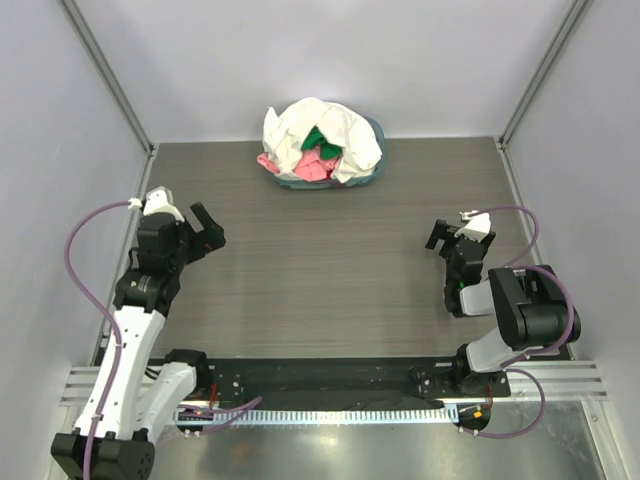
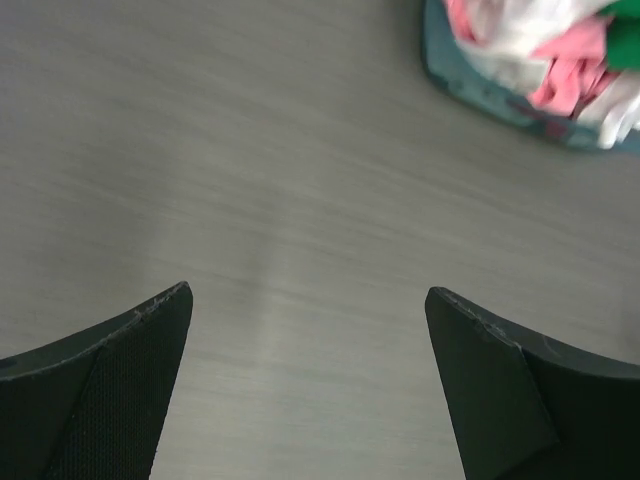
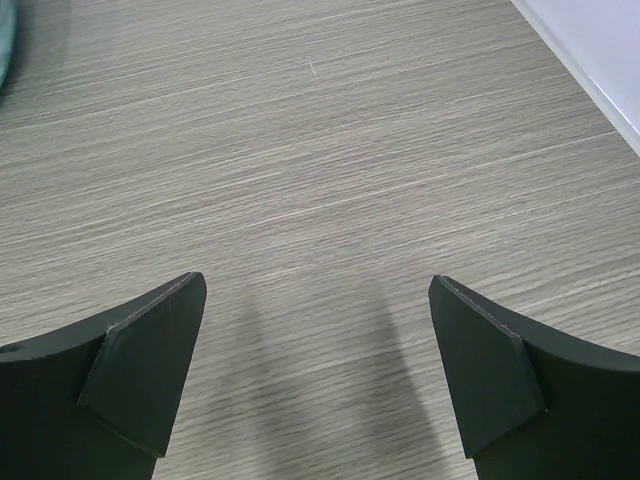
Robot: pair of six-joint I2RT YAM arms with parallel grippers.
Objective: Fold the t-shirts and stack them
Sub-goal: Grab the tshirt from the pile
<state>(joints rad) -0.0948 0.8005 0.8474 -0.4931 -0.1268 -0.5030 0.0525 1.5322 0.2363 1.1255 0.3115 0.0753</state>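
- The shirts [image 1: 322,145] lie heaped in the basket [image 1: 377,160] at the far middle of the bench [image 1: 320,280]. None is folded yet, so the step in hand looks like fetching the first one.
- The left pincer [image 1: 208,228] hangs over the left of the bench, spread and empty. The right pincer [image 1: 448,232] hangs over the right side, also spread and holding nothing. Both are well apart from the heap.
- The white shirt [image 1: 350,130] lies on top, wrapping the green one [image 1: 318,138] and the pink one [image 1: 312,170], so it is likely best taken first.
- Pinch a raised fold near its edge, not the middle, so the cloth beneath stays put.
- Lift clear of the basket rim before drawing it to open bench, or the basket may drag along.
- Bring in the second pincer to spread it flat.
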